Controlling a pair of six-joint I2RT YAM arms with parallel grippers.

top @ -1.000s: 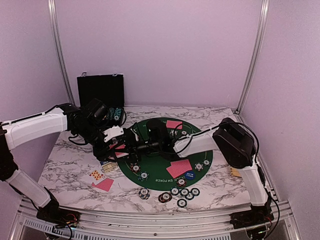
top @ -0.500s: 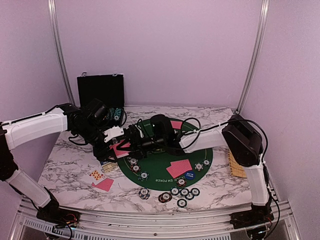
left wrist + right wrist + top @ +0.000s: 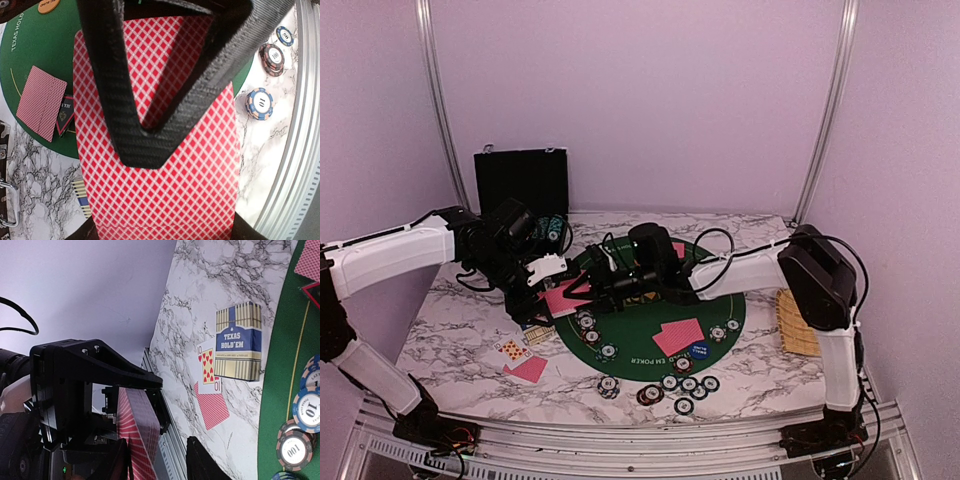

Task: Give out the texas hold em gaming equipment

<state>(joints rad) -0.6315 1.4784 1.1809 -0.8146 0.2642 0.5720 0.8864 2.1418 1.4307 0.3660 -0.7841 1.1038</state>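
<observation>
Jaws of my left claw pinch the deck of red-backed cards above the green mat's left edge; my right claw stands part open, its fingers straddling that held deck's edge.

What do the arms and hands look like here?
The left arm and right arm have white shells, black joints and loose black cables. The left hand and right hand are black; the right fingers show a woven texture.

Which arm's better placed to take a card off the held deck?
Right. The right gripper straddles the edge of the red-backed deck, jaws open; the left gripper is shut on that deck.
</observation>
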